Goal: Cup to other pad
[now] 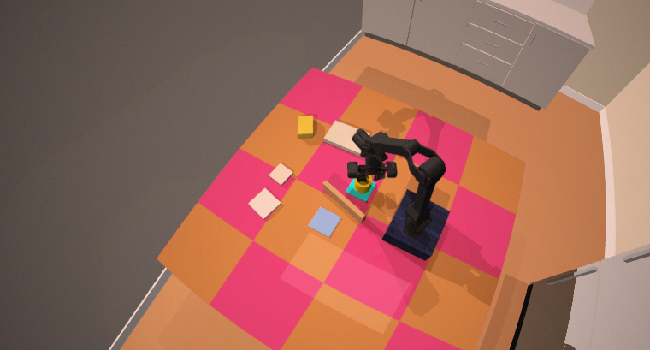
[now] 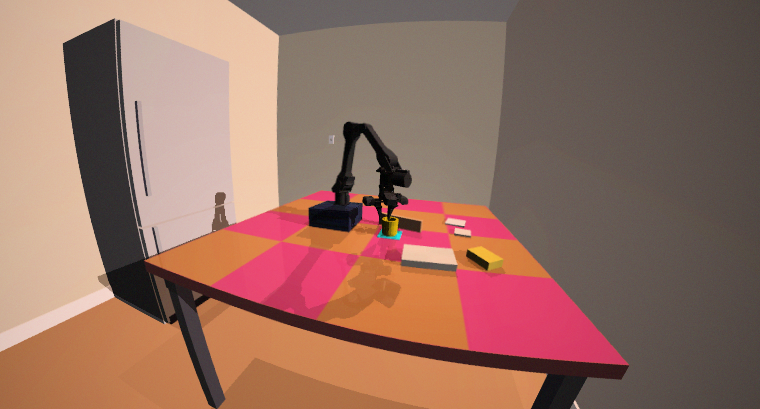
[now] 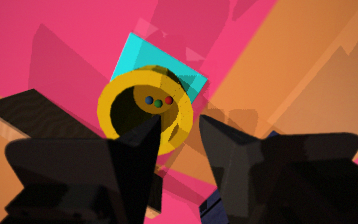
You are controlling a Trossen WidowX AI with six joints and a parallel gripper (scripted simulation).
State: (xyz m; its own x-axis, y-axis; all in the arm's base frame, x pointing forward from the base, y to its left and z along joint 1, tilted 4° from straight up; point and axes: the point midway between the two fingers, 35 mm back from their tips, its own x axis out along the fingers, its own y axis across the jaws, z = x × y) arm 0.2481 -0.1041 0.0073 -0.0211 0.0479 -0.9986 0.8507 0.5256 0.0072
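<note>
The yellow cup (image 1: pixel 363 186) (image 2: pixel 390 227) (image 3: pixel 105 107) stands upright on the cyan pad (image 1: pixel 361 196) (image 2: pixel 397 236) (image 3: pixel 153 54). Blue, green and red marbles (image 3: pixel 158 103) lie inside on its bottom. My gripper (image 1: pixel 363 176) (image 2: pixel 385 218) (image 3: pixel 180 120) is partly open at the cup's rim. In the wrist view one fingertip is over the cup's inside and the other is outside, with a gap between each finger and the wall. The light blue pad (image 1: pixel 324 222) lies bare on the other side of the wooden bar.
The wooden bar (image 1: pixel 344 202) (image 2: pixel 410 224) (image 3: pixel 41 112) stands between the pads. A white slab (image 1: pixel 340 136) (image 2: pixel 428 256) and a yellow block (image 1: pixel 305 126) (image 2: pixel 485 258) lie farther off. Two pale tiles (image 1: pixel 280 174) (image 1: pixel 263 203) lie beyond the bar. The arm stands on a navy base (image 1: pixel 400 238) (image 2: pixel 335 216).
</note>
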